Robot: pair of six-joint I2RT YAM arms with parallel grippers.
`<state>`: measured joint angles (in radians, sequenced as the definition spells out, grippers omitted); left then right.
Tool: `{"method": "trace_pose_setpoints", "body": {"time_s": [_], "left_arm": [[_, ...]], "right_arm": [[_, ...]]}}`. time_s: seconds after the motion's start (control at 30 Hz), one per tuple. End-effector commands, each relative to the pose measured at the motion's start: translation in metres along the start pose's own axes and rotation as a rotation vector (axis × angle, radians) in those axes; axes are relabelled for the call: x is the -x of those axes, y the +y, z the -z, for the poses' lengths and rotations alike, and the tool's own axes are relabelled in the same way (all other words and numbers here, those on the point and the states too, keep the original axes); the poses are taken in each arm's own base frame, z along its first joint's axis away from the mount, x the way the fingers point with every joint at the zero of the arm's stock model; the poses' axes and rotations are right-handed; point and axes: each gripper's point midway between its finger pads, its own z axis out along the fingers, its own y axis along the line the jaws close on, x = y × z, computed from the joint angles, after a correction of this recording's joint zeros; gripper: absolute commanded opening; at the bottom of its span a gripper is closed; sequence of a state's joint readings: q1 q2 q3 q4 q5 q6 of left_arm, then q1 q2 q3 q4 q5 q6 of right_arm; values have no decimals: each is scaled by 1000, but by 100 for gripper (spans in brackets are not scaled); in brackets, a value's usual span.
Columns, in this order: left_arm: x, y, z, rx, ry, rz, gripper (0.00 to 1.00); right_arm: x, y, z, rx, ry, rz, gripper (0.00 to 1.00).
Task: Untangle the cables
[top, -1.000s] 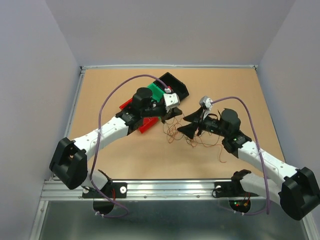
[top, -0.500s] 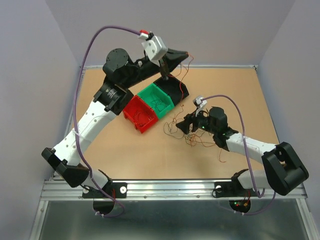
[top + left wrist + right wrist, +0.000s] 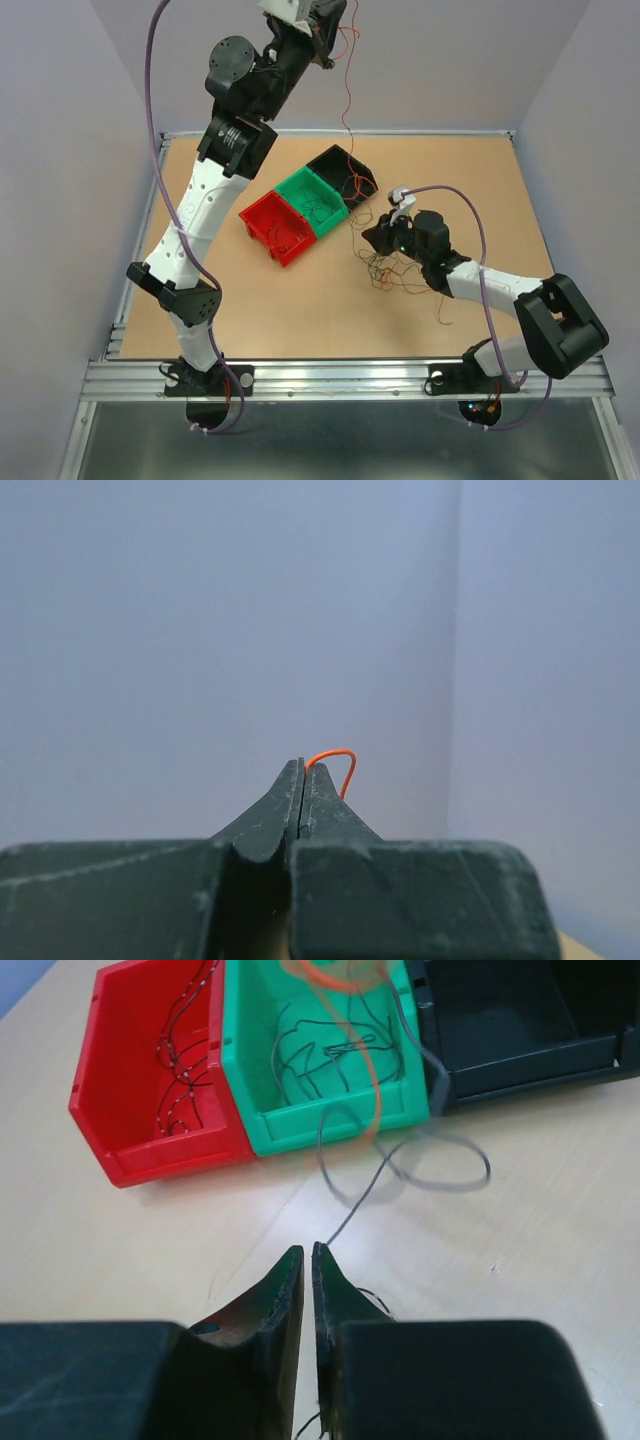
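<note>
Top: we see the left gripper [image 3: 335, 12] up high, the orange cable [image 3: 348, 90] dangling above the black bin [image 3: 345, 165], and the cable tangle [image 3: 385, 272] on the table beside the right gripper [image 3: 372, 238].
Left wrist: left gripper [image 3: 302, 772] clamped on the orange cable [image 3: 335, 752].
Right wrist: right gripper [image 3: 307, 1250] jaws pinched nearly together; a dark cable [image 3: 345, 1218] meets the tips, but we cannot tell if it is gripped.

Three bins: one red bin [image 3: 170, 1150], one green bin [image 3: 330, 1130], one black bin [image 3: 520, 1065]. Two arms [image 3: 205, 200], one hand each: left hand [image 3: 303, 780], right hand [image 3: 302, 1255]. One orange cable [image 3: 335, 752] hangs with a grey cable caught in its lower end (the heaped cables [image 3: 395, 278] defy counting).
</note>
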<state>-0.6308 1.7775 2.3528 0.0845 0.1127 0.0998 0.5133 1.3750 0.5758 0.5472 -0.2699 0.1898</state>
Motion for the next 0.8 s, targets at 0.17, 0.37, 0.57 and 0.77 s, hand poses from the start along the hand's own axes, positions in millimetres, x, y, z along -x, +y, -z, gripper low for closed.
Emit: {"method": "trace_pose_setpoints", "body": {"time_s": [0.17,0.37,0.57,0.77], "left_arm": [[75,66,23,341,-205,-75,0],[85,45,39,224,-222,-42,0],[105,26,54,135,-254,9,0],[115,2,67,26,-260,56,0]], "right_arm": [[42,-39,9,-278,-104,-33,1],[53,-24,15,-204,-162,-10,82],[54,-4,-4,-58,-166,42,98],[67,22,-30,122,-206,69,100]]}}
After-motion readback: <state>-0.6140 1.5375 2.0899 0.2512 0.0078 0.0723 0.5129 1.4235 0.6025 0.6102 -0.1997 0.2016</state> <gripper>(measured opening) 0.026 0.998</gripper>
